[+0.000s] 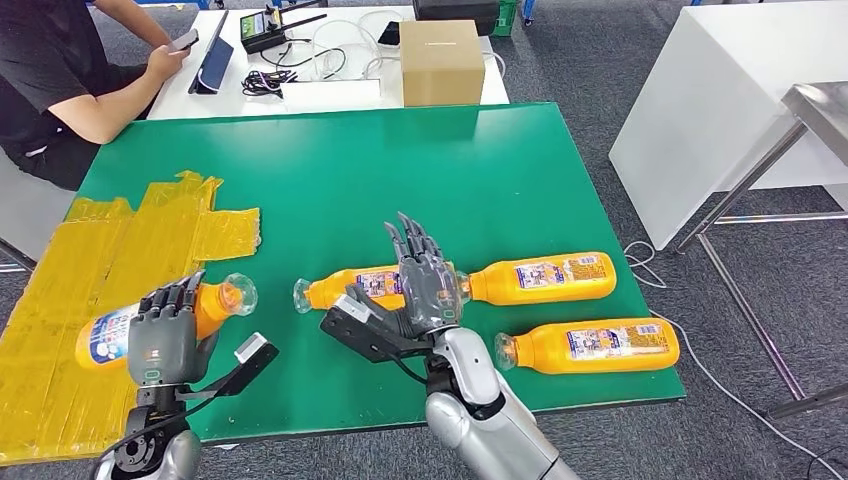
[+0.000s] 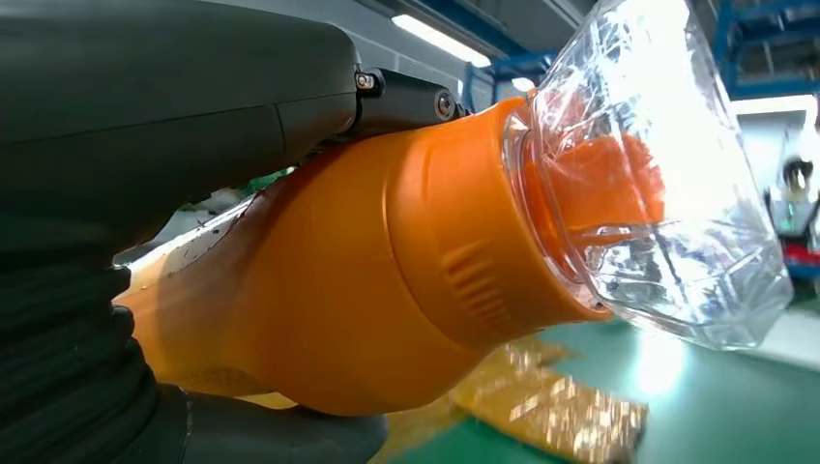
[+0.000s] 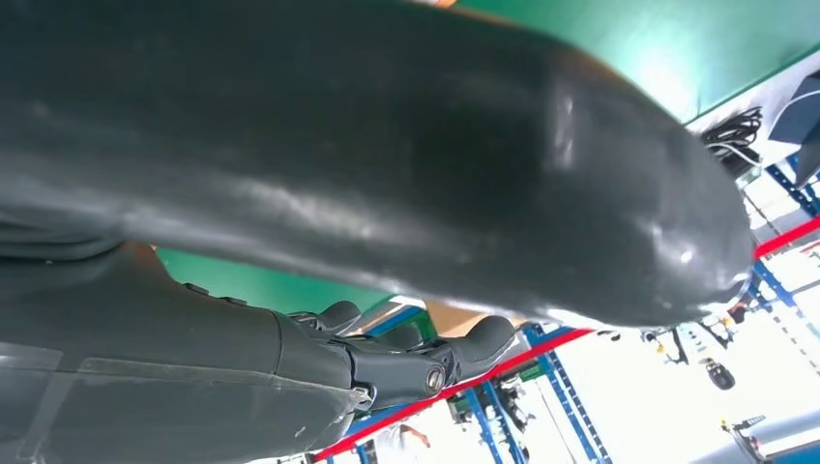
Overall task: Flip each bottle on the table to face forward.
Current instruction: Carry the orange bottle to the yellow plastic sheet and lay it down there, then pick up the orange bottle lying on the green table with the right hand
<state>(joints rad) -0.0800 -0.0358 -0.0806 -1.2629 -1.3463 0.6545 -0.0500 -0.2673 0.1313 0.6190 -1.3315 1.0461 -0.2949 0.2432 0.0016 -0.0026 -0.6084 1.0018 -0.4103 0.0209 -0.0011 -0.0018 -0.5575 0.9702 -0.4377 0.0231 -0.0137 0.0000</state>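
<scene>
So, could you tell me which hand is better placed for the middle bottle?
The right hand: it hovers, fingers spread, directly over the middle bottle, while the left hand grips another bottle.

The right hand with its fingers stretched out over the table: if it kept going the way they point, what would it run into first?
Probably nothing soon. The right hand points away from the robot, across bare green table. The cardboard box stands farther along roughly that line, though depth is hard to judge.
</scene>
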